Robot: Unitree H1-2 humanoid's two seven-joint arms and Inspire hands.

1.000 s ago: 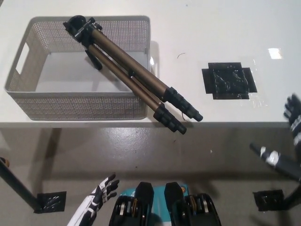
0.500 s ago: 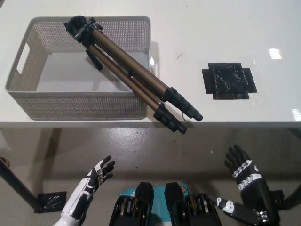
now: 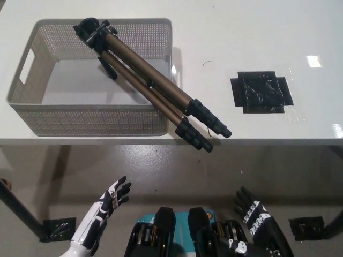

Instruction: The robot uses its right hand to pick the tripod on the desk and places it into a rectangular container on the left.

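Observation:
The tripod (image 3: 150, 85), with bronze legs and black feet, lies slantwise across the grey mesh rectangular container (image 3: 32, 115) on the white desk. Its black head rests on the container's far rim and its feet stick out over the near right corner, past the desk's front edge. My black right hand (image 3: 257, 224) hangs open below the desk at the bottom right, far from the tripod and holding nothing. At the lower left my white left hand (image 3: 110, 203) rests open, below the desk edge.
A black tape patch (image 3: 261, 92) is stuck on the desk to the right of the container. The desk's front edge (image 3: 268, 142) runs across the middle of the view, with grey floor below it. More black tape marks (image 3: 58, 228) sit on the floor.
My right hand has dropped from the right edge beside the desk to low at the bottom, then slid left. The left hand shifted slightly. The tripod and container have not moved.

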